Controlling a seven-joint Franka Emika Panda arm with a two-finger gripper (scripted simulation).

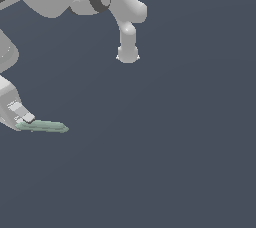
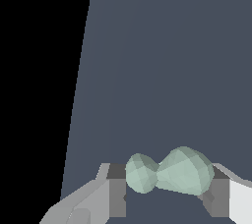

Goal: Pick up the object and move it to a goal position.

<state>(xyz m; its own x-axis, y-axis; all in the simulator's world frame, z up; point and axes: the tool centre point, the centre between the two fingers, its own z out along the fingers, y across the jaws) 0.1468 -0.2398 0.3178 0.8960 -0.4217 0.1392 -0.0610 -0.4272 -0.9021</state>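
The object [image 1: 44,126] is a pale grey-green slender flat bar with tapered ends, lying almost level at the exterior view's far left. My gripper [image 1: 24,121] reaches down from the left edge and holds the bar's left end; the rest sticks out to the right. In the wrist view the object [image 2: 170,173] is seen end-on as two rounded lobes. It fills the gap between the grey finger pads [image 2: 116,193], touching both. My gripper [image 2: 167,199] is shut on it. I cannot tell whether the bar rests on the surface or hangs just above it.
The arm's white links cross the top of the exterior view, with one link end [image 1: 128,52] hanging down near the top centre. The surface [image 1: 165,162] is plain dark grey-blue. In the wrist view its edge [image 2: 81,95] meets a black area.
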